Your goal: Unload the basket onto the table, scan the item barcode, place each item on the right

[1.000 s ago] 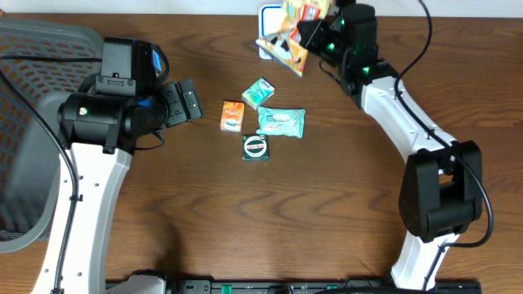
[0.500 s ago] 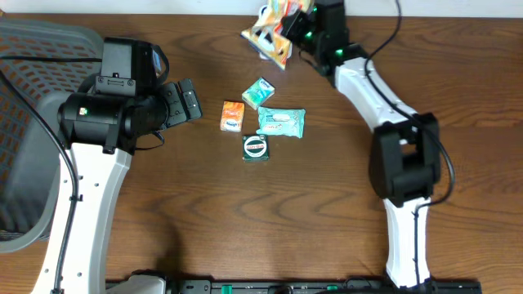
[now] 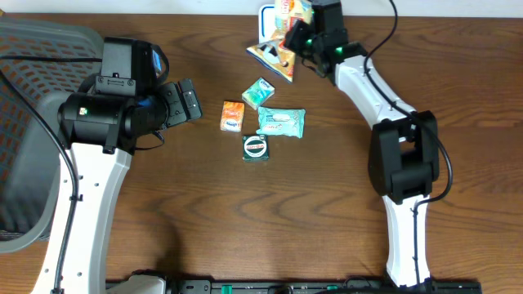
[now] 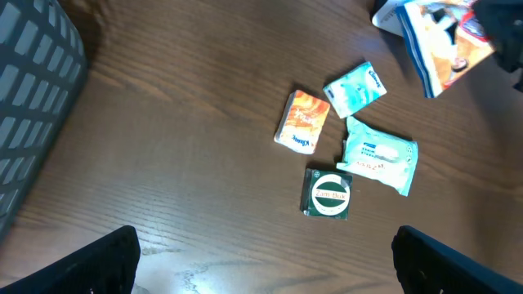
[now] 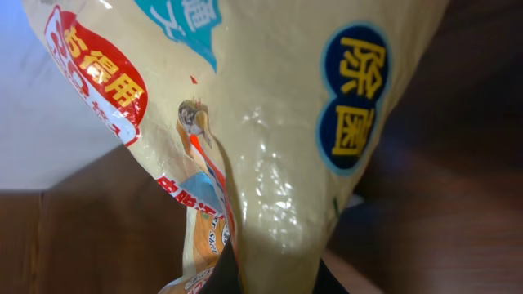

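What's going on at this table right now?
The right gripper is shut on a printed bag, holding it at the far edge of the table, apparently for a barcode scan. The left gripper hangs open at the left, holding nothing. Four small packs lie untouched mid-table.
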